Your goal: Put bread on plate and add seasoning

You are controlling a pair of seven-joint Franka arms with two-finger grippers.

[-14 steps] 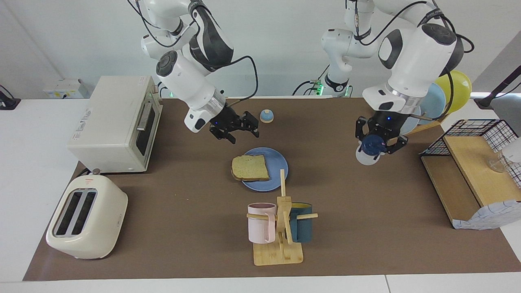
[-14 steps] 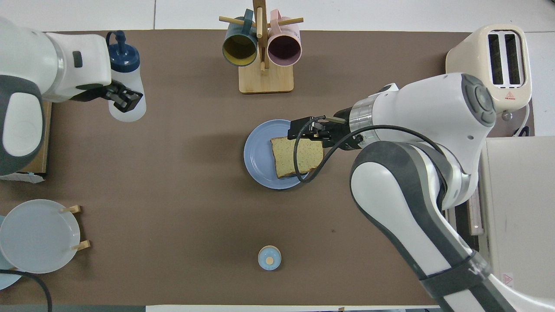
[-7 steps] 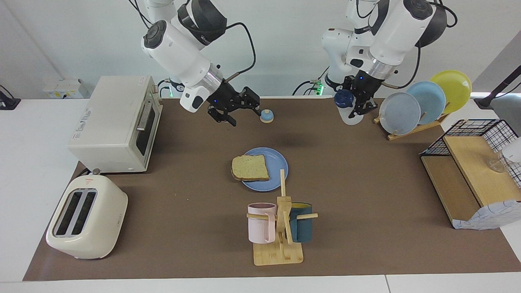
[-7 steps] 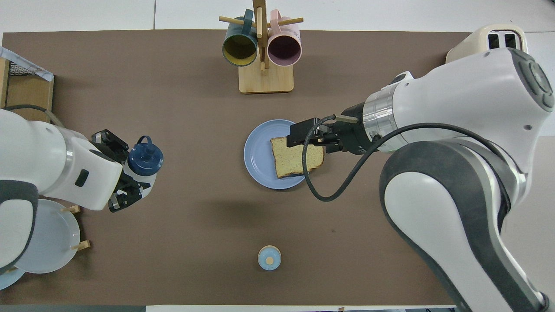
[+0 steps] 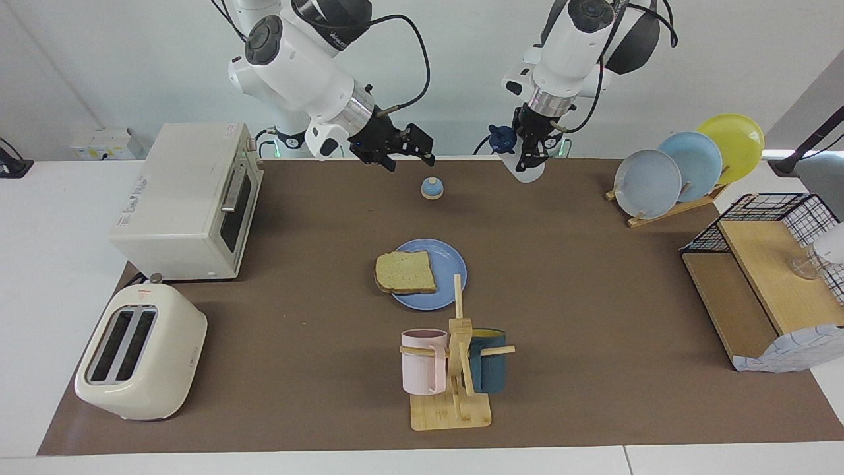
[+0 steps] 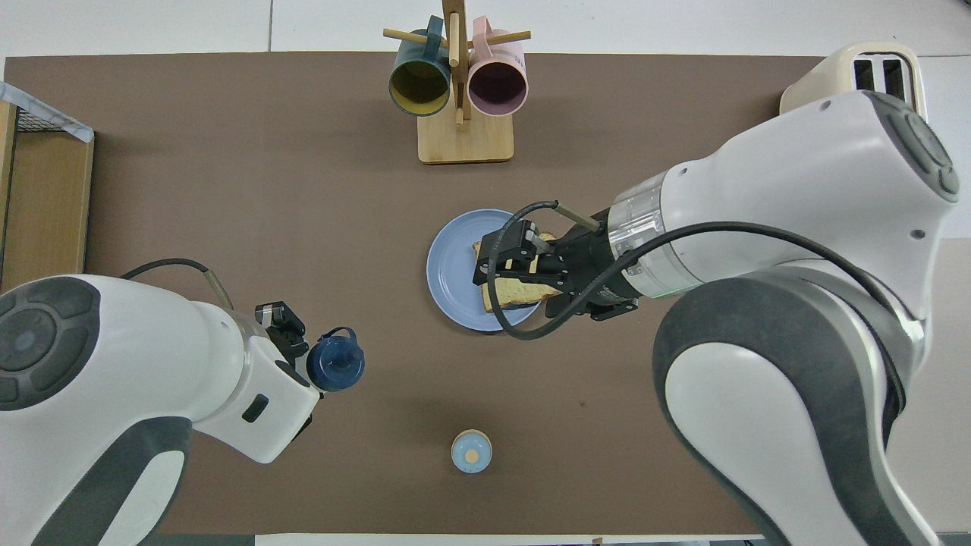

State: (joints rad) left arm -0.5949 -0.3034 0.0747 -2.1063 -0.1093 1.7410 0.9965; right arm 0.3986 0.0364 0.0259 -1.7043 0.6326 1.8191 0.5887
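Note:
The bread [image 5: 405, 272] lies flat on the blue plate [image 5: 448, 260] in the middle of the table; from overhead only part of the bread [image 6: 507, 292] and the plate [image 6: 451, 265] shows under the right arm. My right gripper [image 5: 410, 158] hangs open and empty, high over the bell's end of the table; in the overhead view the right gripper [image 6: 485, 265] merely covers the bread. My left gripper [image 5: 531, 148] is shut on the seasoning [image 5: 527, 170], held tilted in the air over the table's edge by the robots. Overhead, the seasoning's navy cap [image 6: 335, 364] sticks out beside the left gripper [image 6: 297, 350].
A small blue-domed bell [image 5: 432, 189] stands between plate and robots. A toaster oven [image 5: 188, 198] and a toaster [image 5: 138, 359] sit at the right arm's end. A mug rack [image 5: 455, 369] is just beside the plate, farther out. A plate rack [image 5: 686, 165] and a wire shelf [image 5: 771, 284] occupy the left arm's end.
Both arms drew back toward the robots. The left gripper carried the seasoning from beside the shelf toward the table's middle. The right gripper lifted away from the plate.

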